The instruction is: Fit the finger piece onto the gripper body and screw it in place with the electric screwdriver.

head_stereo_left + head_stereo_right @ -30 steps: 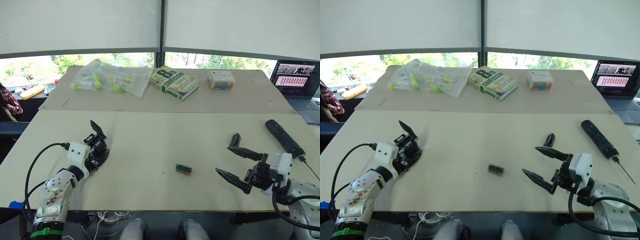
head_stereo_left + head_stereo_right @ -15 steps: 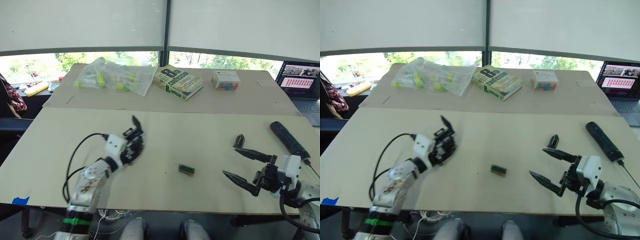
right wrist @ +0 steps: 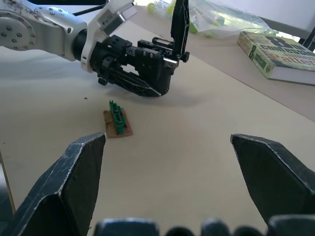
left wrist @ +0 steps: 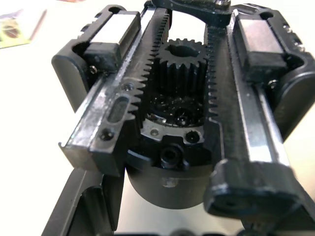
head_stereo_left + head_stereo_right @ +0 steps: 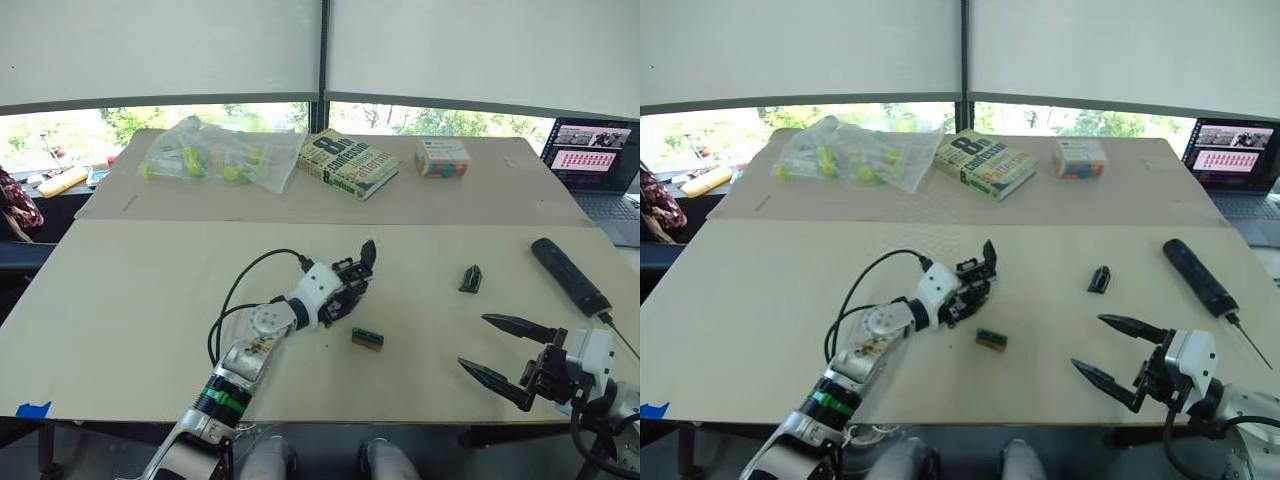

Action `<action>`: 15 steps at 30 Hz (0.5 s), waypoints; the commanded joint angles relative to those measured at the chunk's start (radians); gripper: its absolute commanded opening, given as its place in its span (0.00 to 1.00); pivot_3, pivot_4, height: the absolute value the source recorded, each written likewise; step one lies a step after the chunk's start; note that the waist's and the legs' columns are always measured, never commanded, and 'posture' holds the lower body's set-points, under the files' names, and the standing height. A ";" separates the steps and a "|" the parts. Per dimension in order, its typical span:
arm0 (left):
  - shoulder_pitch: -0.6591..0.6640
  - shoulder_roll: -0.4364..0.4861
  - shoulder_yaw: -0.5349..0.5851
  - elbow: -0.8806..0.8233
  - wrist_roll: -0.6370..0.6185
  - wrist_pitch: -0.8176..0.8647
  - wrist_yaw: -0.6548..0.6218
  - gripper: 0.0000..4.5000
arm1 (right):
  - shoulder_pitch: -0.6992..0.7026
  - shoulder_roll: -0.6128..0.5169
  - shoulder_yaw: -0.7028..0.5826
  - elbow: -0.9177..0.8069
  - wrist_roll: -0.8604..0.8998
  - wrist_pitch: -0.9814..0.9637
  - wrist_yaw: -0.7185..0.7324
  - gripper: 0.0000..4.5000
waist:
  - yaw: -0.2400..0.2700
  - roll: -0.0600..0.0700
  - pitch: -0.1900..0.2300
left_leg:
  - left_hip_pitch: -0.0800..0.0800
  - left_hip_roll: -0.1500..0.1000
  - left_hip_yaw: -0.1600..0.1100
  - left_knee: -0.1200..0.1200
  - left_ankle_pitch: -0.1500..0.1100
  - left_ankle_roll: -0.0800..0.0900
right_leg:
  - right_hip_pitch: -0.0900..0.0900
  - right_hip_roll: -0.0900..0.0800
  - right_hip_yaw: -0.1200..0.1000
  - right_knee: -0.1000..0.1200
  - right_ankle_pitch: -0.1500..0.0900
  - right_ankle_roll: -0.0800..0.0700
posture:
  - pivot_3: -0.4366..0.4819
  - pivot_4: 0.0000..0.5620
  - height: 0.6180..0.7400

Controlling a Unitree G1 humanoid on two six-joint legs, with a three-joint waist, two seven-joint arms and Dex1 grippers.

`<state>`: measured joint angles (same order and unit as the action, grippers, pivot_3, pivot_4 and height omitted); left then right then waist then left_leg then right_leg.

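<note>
The left pincer (image 5: 345, 290) clasps the gripper body (image 5: 965, 290) at mid-surface (image 5: 150, 290); the right pincer (image 5: 505, 350) gapes empty. The finger piece (image 5: 470, 279) lies loose well beyond, and the electric screwdriver (image 5: 568, 276) rests untouched at far right, so fitting and screwing both remain.

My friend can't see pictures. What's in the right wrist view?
Past the right gripper, fingers spread wide, the left gripper holds the gripper body on the tan table. A small green part lies nearby, with a book and a plastic bag behind.
</note>
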<state>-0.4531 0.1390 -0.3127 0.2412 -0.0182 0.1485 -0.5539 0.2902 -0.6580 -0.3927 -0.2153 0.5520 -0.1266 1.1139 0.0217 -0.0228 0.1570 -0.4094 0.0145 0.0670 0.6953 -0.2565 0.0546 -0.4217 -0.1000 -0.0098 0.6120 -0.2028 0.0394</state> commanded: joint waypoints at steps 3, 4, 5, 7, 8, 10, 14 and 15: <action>-0.029 -0.014 0.017 -0.020 -0.013 -0.017 -0.020 0.53 | 0.009 0.003 -0.024 -0.047 0.007 -0.021 -0.015 1.00 | 0.000 0.000 0.000 | 0.000 0.000 0.000 0.000 0.000 0.000 | 0.000 0.000 0.000 0.000 0.000 0.000 | 0.48 0.27 1.00; -0.022 -0.012 0.018 -0.027 -0.012 -0.010 -0.019 0.53 | 0.009 0.003 -0.024 -0.048 0.006 -0.021 -0.017 1.00 | 0.000 0.000 0.000 | 0.000 0.000 0.000 0.000 0.000 0.000 | 0.000 0.000 0.000 0.000 0.000 0.000 | 0.48 0.27 1.00; -0.014 -0.009 0.018 -0.036 -0.017 0.001 -0.028 0.53 | 0.009 0.003 -0.023 -0.048 0.005 -0.020 -0.019 1.00 | 0.000 0.000 0.000 | 0.000 0.000 0.000 0.000 0.000 0.000 | 0.000 0.000 0.000 0.000 0.000 0.000 | 0.48 0.27 1.00; 0.003 -0.004 0.019 -0.052 -0.021 0.018 -0.033 0.53 | 0.007 0.004 -0.021 -0.048 0.004 -0.021 -0.023 1.00 | -0.001 0.000 0.000 | 0.000 0.000 0.000 0.000 0.000 0.000 | 0.000 0.000 0.000 0.000 0.000 0.000 | 0.48 0.27 1.00; 0.010 -0.005 0.023 -0.058 -0.029 0.029 -0.036 0.53 | 0.006 0.005 -0.019 -0.047 0.003 -0.022 -0.025 1.00 | -0.001 0.000 0.000 | 0.000 0.000 0.000 0.000 0.000 0.000 | 0.000 0.000 0.000 0.000 0.000 0.000 | 0.48 0.27 1.00; 0.023 -0.005 0.034 -0.078 -0.056 0.065 -0.054 0.75 | 0.003 0.007 -0.015 -0.047 0.001 -0.023 -0.029 1.00 | -0.002 0.000 0.000 | 0.000 0.000 0.000 0.000 0.000 0.000 | 0.000 0.000 0.000 0.000 0.000 0.000 | 0.48 0.27 1.00; 0.024 0.034 0.045 -0.105 -0.060 0.093 -0.081 1.00 | 0.001 0.018 -0.008 -0.051 -0.001 -0.025 -0.042 1.00 | -0.002 0.000 0.000 | 0.001 0.001 0.000 0.000 0.000 0.000 | 0.000 0.000 0.000 0.001 0.000 0.000 | 0.48 0.27 1.00; 0.024 0.052 0.049 -0.112 -0.074 0.114 -0.106 1.00 | 0.002 0.022 -0.005 -0.052 -0.003 -0.026 -0.044 1.00 | -0.002 0.000 0.000 | 0.001 0.000 0.000 0.000 0.000 0.000 | 0.001 0.000 0.000 0.001 0.000 0.000 | 0.48 0.27 1.00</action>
<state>-0.4242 0.1774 -0.2815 0.1689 -0.0757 0.2460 -0.6317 0.2924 -0.6408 -0.3910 -0.2349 0.5498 -0.1266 1.0765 0.0198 -0.0227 0.1569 -0.4082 0.0150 0.0666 0.6954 -0.2565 0.0545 -0.4209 -0.0999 -0.0098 0.6126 -0.2028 0.0394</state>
